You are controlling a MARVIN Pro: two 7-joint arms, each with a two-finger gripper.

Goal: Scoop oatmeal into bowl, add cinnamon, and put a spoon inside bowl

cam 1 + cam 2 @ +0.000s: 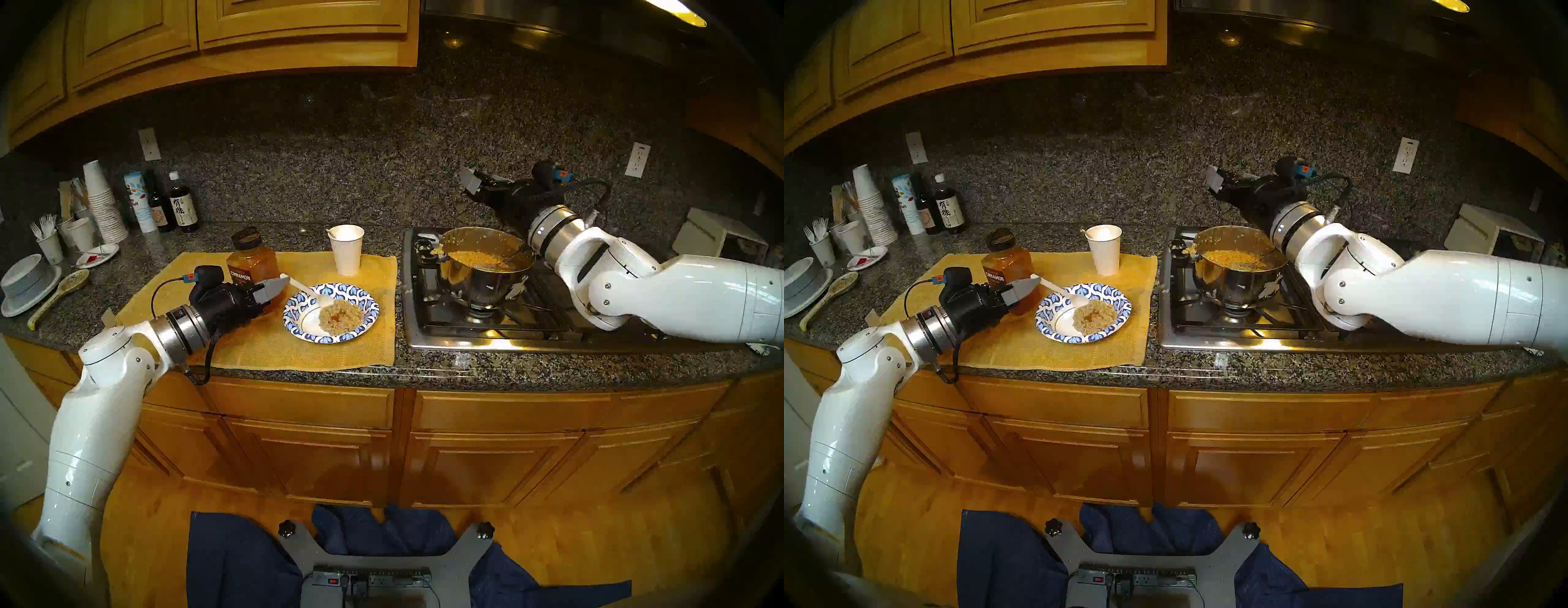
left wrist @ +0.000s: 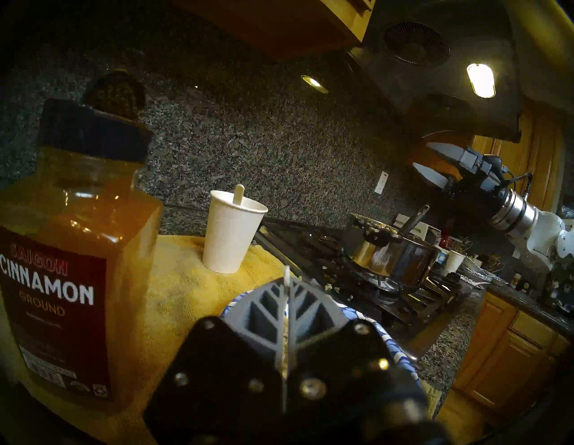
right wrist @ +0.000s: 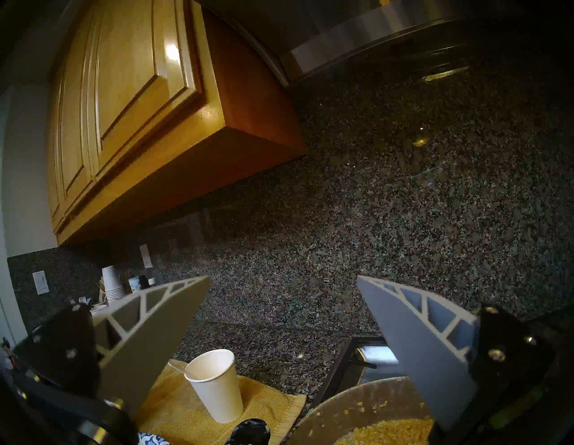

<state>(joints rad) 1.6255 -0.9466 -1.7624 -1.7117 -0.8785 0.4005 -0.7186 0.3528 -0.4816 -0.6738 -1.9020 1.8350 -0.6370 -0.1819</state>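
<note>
While the left gripper (image 1: 283, 281) pinches the handle end of the white plastic spoon (image 1: 306, 290), jaws pressed together on it, the spoon slants down so that its head lies over the far part of the paper bowl (image 1: 297, 310), at the edge of the oatmeal (image 1: 342, 316). That mound sits right of centre in the blue-and-white bowl, with a small brown patch on top. The bowl rests on a yellow cloth mat (image 1: 237, 352). The cinnamon bottle (image 1: 250, 265) stands upright on the mat just behind the left gripper, cap on. A white paper cup (image 1: 347, 250) stands farther back on the mat. The right gripper (image 3: 282, 323) hangs above the steel pot (image 1: 483, 276) on the stove (image 1: 466, 335), jaws spread wide and holding nothing.
</note>
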